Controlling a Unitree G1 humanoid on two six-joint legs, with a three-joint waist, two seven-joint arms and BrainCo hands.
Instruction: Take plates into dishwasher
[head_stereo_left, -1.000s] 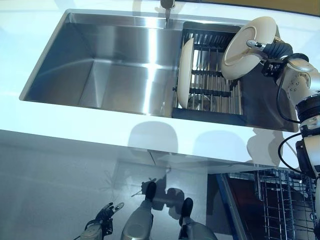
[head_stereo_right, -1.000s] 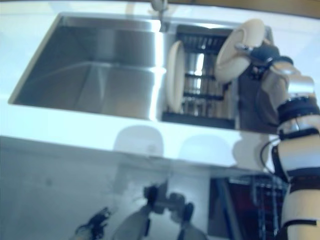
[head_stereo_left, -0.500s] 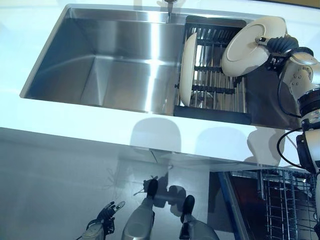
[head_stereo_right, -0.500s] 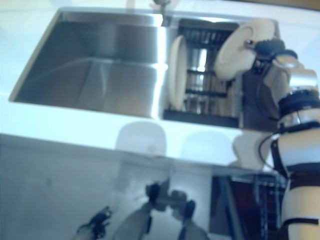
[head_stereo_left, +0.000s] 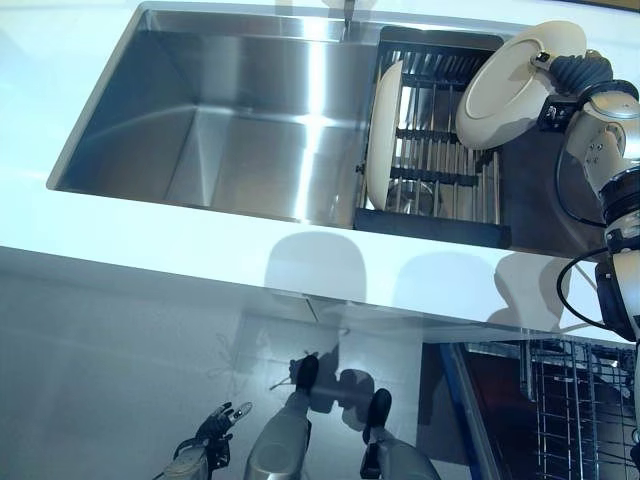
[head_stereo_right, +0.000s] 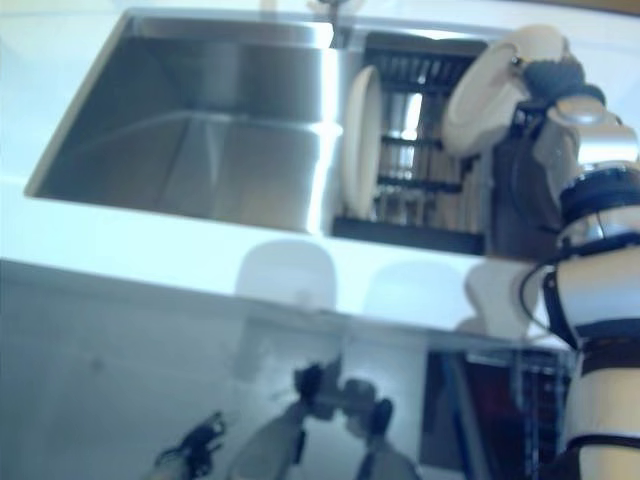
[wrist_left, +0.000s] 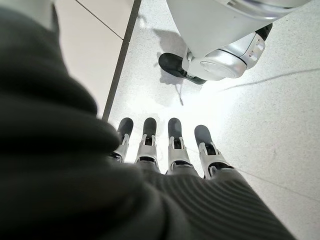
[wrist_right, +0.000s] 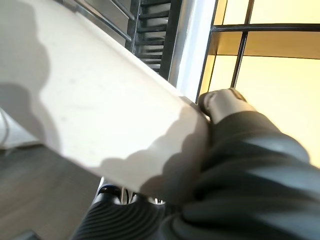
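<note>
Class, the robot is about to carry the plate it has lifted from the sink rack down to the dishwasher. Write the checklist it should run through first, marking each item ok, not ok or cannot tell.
1. Right hand grips the lifted plate at its rim: ok.
2. Lifted plate is clear of the drying rack in the sink: ok.
3. Second plate stands upright in the rack, apart from the lifted one: ok.
4. Dishwasher basket is open below the counter: ok.
5. A free slot in the basket: cannot tell.
6. Left hand hangs open by the floor, out of the way: ok.
</note>
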